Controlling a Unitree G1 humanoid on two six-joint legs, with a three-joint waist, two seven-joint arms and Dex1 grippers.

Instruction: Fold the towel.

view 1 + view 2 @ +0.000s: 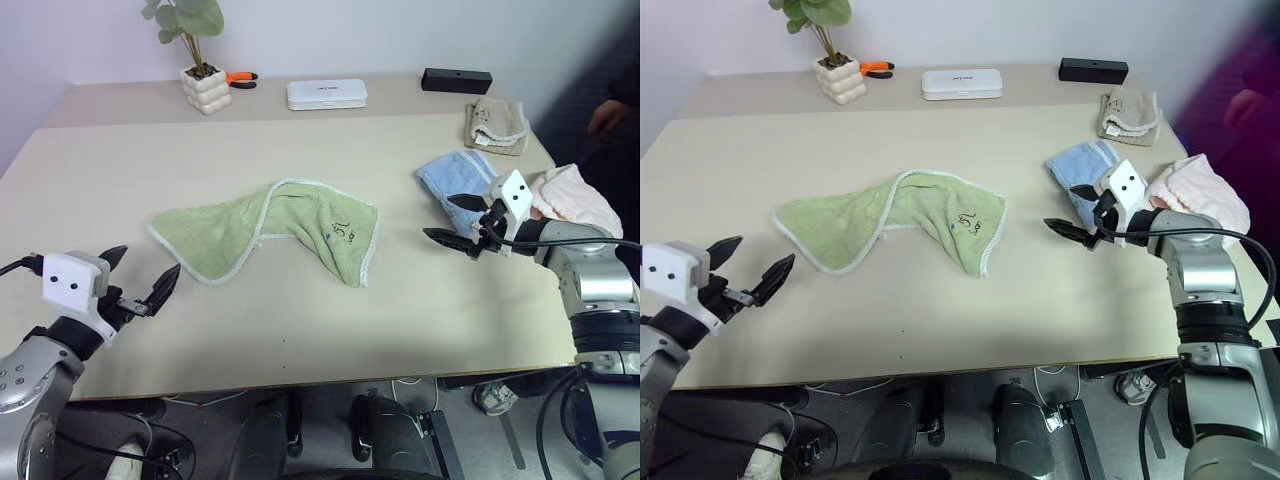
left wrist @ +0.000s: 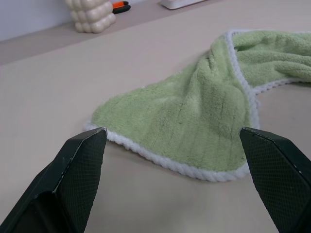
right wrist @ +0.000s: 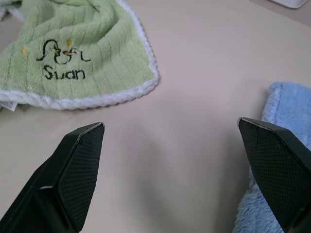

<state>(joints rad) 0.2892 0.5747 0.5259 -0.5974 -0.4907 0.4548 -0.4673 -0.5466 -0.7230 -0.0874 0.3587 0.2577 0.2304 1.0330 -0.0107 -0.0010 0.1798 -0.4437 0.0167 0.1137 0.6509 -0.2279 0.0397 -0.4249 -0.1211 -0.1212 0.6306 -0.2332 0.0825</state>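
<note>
Green towel (image 1: 275, 232) lies crumpled mid-table (image 1: 300, 320), unfolded, bent in an arch shape; dark embroidered mark on its right lobe, whitish edging visible along the edges. Left gripper (image 1: 140, 275) hovers above the table's near-left edge, fingers spread wide, empty, pointing toward the towel's left end but apart from it. Right gripper (image 1: 452, 220) sits over the right side of the table, fingers apart, empty, between the green towel and the light blue towel (image 1: 450, 180). Pink towel (image 1: 575, 195) at the right edge, beige towel (image 1: 497, 125) behind it. Back shelf: potted plant (image 1: 200, 60), orange-handled tool (image 1: 240, 79), white box (image 1: 326, 94), black box (image 1: 456, 80).
</note>
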